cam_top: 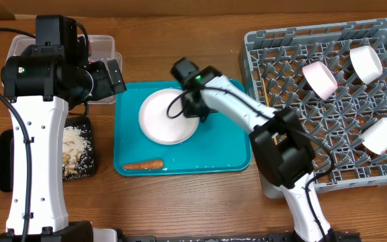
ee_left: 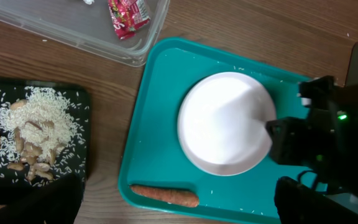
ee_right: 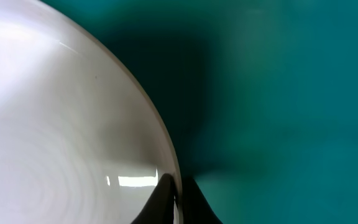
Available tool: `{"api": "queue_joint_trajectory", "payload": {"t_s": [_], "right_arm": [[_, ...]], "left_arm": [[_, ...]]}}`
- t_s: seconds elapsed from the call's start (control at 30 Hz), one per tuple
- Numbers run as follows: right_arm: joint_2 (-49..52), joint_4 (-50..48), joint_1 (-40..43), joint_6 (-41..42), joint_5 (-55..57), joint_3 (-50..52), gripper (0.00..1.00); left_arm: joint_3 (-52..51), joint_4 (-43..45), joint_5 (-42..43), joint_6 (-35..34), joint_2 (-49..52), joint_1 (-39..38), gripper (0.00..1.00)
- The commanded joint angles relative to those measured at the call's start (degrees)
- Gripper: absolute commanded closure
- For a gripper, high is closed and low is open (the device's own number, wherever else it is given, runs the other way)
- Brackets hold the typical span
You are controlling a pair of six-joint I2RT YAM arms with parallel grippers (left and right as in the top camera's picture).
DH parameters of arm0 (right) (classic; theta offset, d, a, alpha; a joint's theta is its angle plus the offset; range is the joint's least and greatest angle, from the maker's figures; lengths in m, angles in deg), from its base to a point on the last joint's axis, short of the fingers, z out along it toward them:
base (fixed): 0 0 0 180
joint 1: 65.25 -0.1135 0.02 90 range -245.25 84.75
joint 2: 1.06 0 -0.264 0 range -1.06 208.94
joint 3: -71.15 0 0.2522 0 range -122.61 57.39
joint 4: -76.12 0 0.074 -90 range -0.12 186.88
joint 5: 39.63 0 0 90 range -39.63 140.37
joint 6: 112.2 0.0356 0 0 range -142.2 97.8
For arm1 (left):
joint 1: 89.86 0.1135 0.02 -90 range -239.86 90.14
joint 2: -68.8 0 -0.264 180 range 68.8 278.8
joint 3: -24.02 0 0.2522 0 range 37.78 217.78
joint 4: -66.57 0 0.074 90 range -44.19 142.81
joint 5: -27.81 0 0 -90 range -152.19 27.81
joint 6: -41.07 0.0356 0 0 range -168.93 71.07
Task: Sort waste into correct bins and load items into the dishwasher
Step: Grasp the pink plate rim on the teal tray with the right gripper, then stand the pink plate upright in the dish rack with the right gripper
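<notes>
Wooden table (cam_top: 180,27) with teal tray (cam_top: 227,158) at centre. White plate (cam_top: 163,117) lies flat inside the tray. The right gripper (ee_right: 178,202) pinches the plate's rim on the side facing the grey dish rack (cam_top: 274,50), right of the tray. Carrot (cam_top: 143,164) lies along the tray's near edge. Left gripper (cam_top: 113,77), fingers spread, hangs at the tray's far-left corner, beside the clear tub (cam_top: 103,44). Bare wood shows beyond the tray's far edge.

The right hand (cam_top: 193,111) meets the white plate (cam_top: 161,117) on the teal tray (cam_top: 227,158).
</notes>
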State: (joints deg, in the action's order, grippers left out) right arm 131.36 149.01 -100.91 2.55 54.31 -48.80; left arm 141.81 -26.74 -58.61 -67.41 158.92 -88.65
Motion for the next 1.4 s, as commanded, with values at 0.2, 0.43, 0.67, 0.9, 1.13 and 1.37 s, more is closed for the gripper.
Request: {"api": "queue_joint_trajectory", "payload": {"t_s": [0.2, 0.43, 0.67, 0.9, 1.13, 1.37], "right_arm": [[-4.5, 9.7, 11.13, -8.07, 7.04, -3.28, 0.96], [-19.65, 11.08, 16.04, -13.31, 12.39, -7.26, 0.96], [-29.68, 9.31, 22.16, -10.88, 33.22, -7.37, 0.96], [-29.66, 9.46, 24.11, -1.79, 46.4, -3.34, 0.96], [-29.64, 3.93, 24.11, 0.85, 46.16, 9.62, 0.96], [-29.64, -0.61, 21.86, 2.03, 46.18, 17.09, 0.96]], "left_arm": [[0.26, 0.33, -1.22, 0.04, 0.52, -0.11, 0.0], [0.26, 0.37, -1.25, 0.09, 0.52, -0.11, 0.0], [0.26, 0.35, -1.25, 0.09, 0.52, -0.11, 0.0], [0.26, 0.31, -1.25, 0.35, 0.52, -0.11, 0.0], [0.26, 0.28, -1.22, 0.48, 0.52, -0.11, 0.0], [0.26, 0.31, -1.22, 0.48, 0.52, -0.11, 0.0]]}}
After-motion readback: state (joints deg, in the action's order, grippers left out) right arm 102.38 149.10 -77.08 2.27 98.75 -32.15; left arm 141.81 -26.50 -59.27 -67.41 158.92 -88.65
